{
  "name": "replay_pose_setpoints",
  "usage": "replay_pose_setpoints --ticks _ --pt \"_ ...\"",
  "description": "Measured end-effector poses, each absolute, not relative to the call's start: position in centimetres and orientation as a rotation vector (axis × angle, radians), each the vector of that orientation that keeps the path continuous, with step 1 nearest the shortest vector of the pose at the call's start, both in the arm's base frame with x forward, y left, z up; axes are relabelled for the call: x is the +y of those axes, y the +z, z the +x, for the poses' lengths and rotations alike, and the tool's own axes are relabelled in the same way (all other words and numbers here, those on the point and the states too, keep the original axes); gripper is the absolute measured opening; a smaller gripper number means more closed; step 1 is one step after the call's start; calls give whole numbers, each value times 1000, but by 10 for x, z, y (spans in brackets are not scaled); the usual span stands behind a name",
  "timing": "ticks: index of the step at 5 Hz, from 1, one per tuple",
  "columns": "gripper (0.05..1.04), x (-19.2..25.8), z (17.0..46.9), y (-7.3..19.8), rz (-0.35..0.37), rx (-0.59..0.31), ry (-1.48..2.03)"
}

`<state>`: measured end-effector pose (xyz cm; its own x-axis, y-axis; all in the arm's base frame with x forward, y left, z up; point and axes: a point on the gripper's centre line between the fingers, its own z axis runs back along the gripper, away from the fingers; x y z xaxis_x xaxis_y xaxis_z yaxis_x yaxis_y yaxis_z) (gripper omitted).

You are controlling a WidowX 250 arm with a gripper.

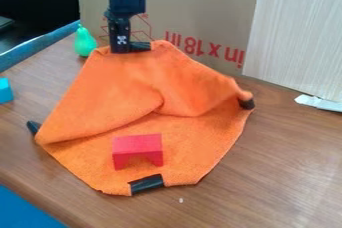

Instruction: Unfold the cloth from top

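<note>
My gripper [127,48] sits upper left, at cloth's [123,89] top edge; bulk lies down-frame. Jaws pinch it.

Black gripper [129,48] at orange cloth's [113,99] top edge; red block [137,150] on cloth, green pear [85,42] behind, wooden table [267,172] beneath

Taking the cloth as the clock's centre, there is one orange cloth [127,92] on one counter [280,172]. It has three clear black tabs, at three [246,103], six [146,184] and nine o'clock [33,127]; whether the dark piece [140,46] at twelve is a fourth, I cannot tell. Blocks number two: one red [137,145] towards six, one blue [5,91] between nine and ten. One green pear [85,42] sits at eleven, one pale panel [294,37] at two.
</note>
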<state>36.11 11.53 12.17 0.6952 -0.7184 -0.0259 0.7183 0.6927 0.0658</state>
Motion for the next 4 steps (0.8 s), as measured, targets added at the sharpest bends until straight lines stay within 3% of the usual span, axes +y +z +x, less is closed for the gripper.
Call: replay_pose_setpoints --ticks 2,4 --pt "55 144 395 114 84 -8 -732" --pt "55 166 414 83 107 53 -704"
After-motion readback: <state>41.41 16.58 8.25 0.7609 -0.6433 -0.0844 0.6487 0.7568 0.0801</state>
